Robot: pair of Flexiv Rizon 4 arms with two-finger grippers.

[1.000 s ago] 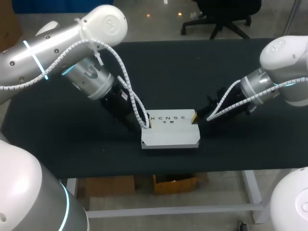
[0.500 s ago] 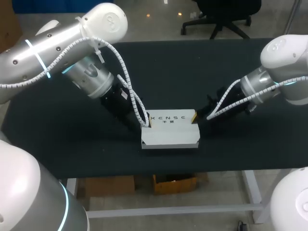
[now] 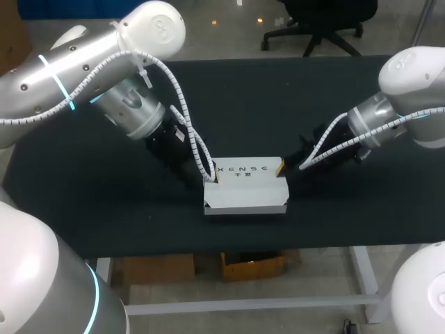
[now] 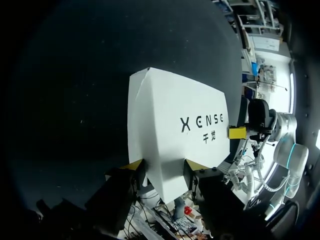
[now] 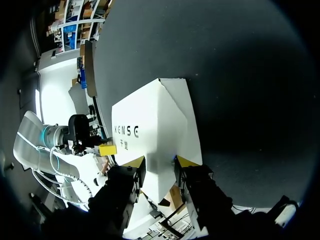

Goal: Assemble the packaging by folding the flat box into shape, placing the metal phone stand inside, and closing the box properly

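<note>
Both ends of the white box [image 3: 245, 196] (on the black worktop [image 3: 278, 104]) sit clamped between the fingers of the left claw [image 4: 165, 165] and the right claw [image 5: 160, 161].

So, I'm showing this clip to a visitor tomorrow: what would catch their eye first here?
The white box sits near the front edge of the black table. The left gripper clamps one end and the right gripper the other, so it is held from both sides.

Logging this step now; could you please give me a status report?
Left gripper shut on white box. Right gripper shut on its other end. Phone stand not in view.
</note>
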